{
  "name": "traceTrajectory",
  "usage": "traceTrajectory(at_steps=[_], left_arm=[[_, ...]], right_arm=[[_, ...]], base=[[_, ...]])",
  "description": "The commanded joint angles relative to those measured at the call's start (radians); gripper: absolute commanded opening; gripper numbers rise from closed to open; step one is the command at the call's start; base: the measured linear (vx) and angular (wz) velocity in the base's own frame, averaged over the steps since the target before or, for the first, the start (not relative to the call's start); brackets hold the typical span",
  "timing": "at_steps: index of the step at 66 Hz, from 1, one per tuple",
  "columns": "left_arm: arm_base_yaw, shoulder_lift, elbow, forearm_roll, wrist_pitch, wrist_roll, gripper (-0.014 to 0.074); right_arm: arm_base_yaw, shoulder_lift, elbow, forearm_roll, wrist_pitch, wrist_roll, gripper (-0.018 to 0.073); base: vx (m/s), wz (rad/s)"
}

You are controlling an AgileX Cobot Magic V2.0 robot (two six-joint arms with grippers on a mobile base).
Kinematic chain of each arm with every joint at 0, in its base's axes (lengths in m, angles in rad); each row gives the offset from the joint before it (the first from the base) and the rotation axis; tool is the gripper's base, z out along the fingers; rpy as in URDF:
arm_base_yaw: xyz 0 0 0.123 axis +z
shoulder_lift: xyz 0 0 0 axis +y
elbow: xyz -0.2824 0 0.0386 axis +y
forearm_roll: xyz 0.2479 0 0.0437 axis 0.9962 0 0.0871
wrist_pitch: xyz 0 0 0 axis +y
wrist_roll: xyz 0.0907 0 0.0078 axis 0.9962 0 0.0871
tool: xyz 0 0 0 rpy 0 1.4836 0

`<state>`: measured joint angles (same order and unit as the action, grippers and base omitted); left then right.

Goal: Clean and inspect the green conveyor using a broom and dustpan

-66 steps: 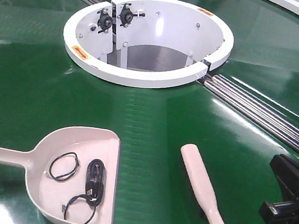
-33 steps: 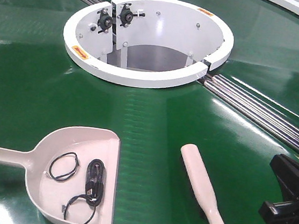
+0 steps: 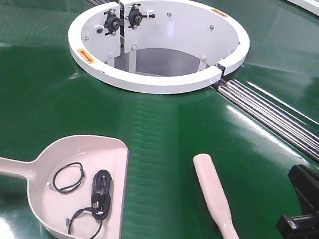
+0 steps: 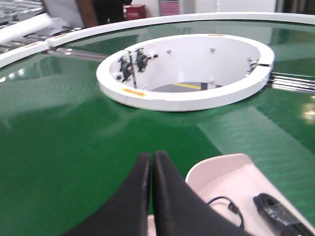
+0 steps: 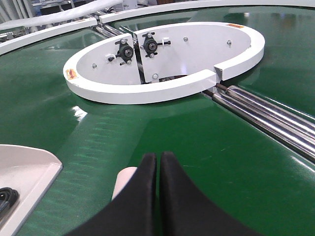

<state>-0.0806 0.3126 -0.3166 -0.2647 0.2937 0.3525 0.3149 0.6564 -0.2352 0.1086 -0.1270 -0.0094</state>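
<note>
Left gripper (image 4: 151, 162) fingers pressed together, right gripper (image 5: 158, 162) likewise closed, both empty

green conveyor (image 3: 29, 99), dustpan (image 3: 87, 172), broom (image 3: 218, 210) lying apart

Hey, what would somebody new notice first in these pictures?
Probably the white ring rising from the middle of the glossy green conveyor. Next, the dustpan lying near left, holding coiled black cables, and the broom lying to its right.
</note>
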Motion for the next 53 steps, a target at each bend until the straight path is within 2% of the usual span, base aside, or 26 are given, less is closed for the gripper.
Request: traceTrajectory(at_steps=[1,10,19,24,27,53], left_arm=[[0.037,-0.058,0.042,-0.002,-0.056,-0.026,-0.0023],[0.059,-0.175,0.178,0.062,-0.068,-0.031,-0.0023],[0.059,-0.288,0.318,0.145,-0.138,-0.178,-0.0023],[0.059,-0.34,0.375,0.161,-0.185,-0.237,-0.0023],[0.059,-0.343,0.368,0.173,-0.143,-0.239,-0.0023],[0.059,-0.34,0.367,0.185,-0.147,-0.238,-0.0023]], right_arm=[[-0.005,-0.002,-0.028,-0.01,-0.072,-0.007,-0.0005],[-0.005,-0.002,-0.028,-0.01,-0.072,-0.007,-0.0005],[-0.005,-0.002,-0.028,-0.01,-0.072,-0.007,-0.0005],[-0.005,-0.002,-0.028,-0.01,-0.072,-0.007,-0.0005],[-0.005,-0.002,-0.028,-0.01,-0.072,-0.007,-0.0005],[-0.005,-0.002,-0.028,-0.01,-0.072,-0.007,-0.0005]], base=[[0.0,0.0],[0.0,0.0],[0.0,0.0],[0.0,0.0],[0.0,0.0],[0.0,0.0]])
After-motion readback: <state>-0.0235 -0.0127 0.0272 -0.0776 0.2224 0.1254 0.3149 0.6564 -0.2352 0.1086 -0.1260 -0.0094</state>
